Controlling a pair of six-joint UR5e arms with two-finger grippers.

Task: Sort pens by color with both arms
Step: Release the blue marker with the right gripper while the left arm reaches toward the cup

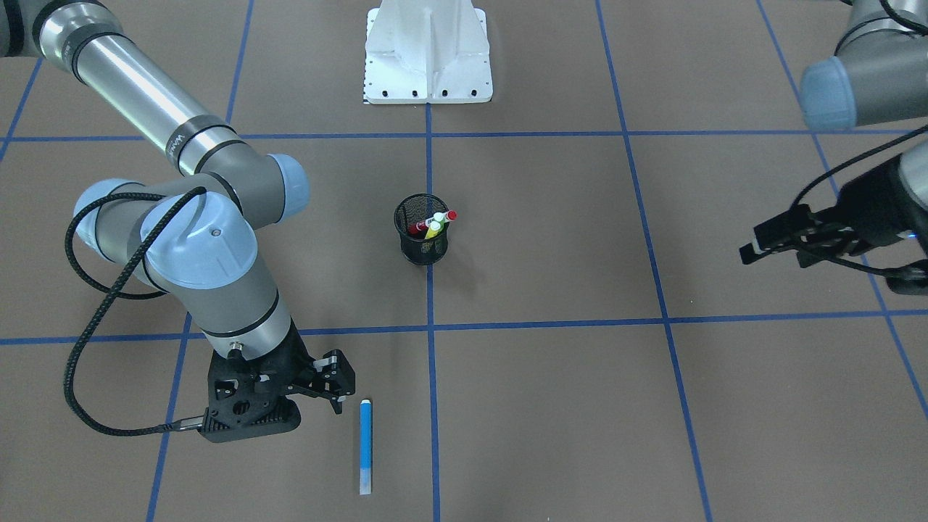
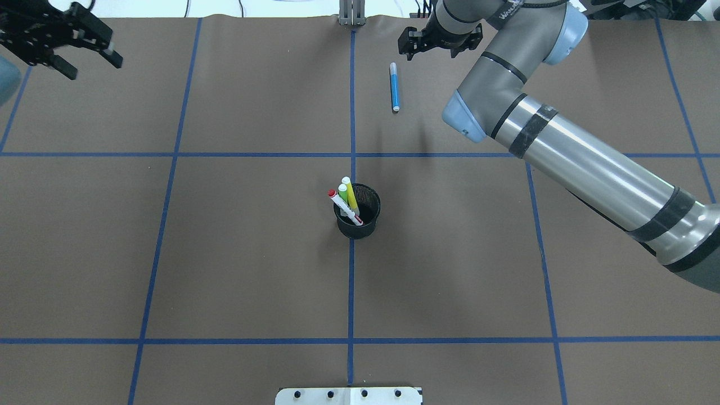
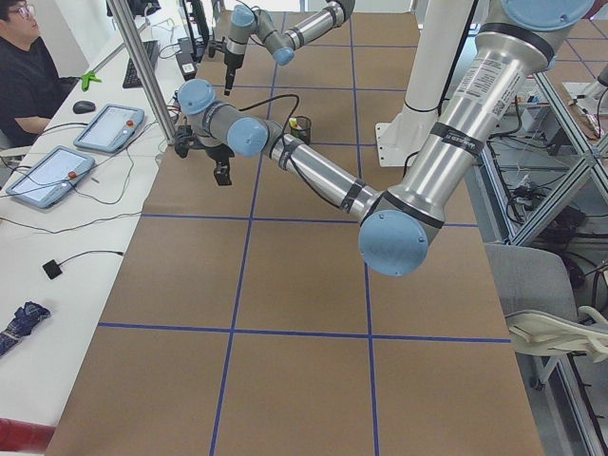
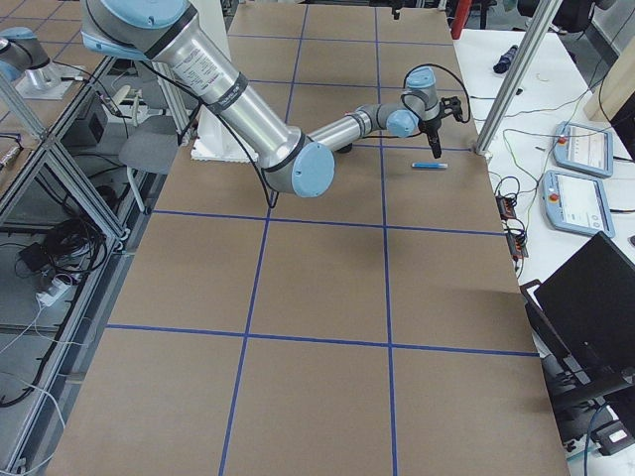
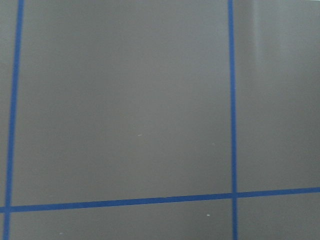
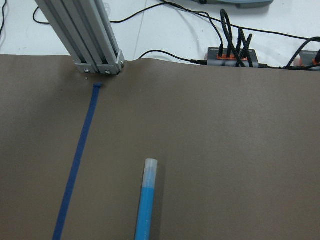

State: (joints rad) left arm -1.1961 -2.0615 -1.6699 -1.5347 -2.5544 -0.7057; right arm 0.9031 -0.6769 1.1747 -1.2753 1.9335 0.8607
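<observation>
Hovering above the brown tabletop [image 2: 225, 253], right arm [image 2: 574, 163] and left arm [image 1: 870, 80] hold nothing.
Spread and empty, the right gripper [image 2: 436, 49] hangs just beside the blue pen [image 2: 394, 87], which lies flat well beyond the black mesh cup [image 2: 360, 222]; the left gripper [image 2: 93, 67], also spread, is far from that cup. Red pen [image 2: 343, 205], green pen [image 2: 342, 192] and yellow pen [image 2: 351, 198] lean inside it.

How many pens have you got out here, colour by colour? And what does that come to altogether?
blue pen: 1, lying flat on the table
red pen: 1, standing in the black mesh cup
green pen: 1, in the same cup
yellow pen: 1, in the same cup
Total: 4 pens
</observation>
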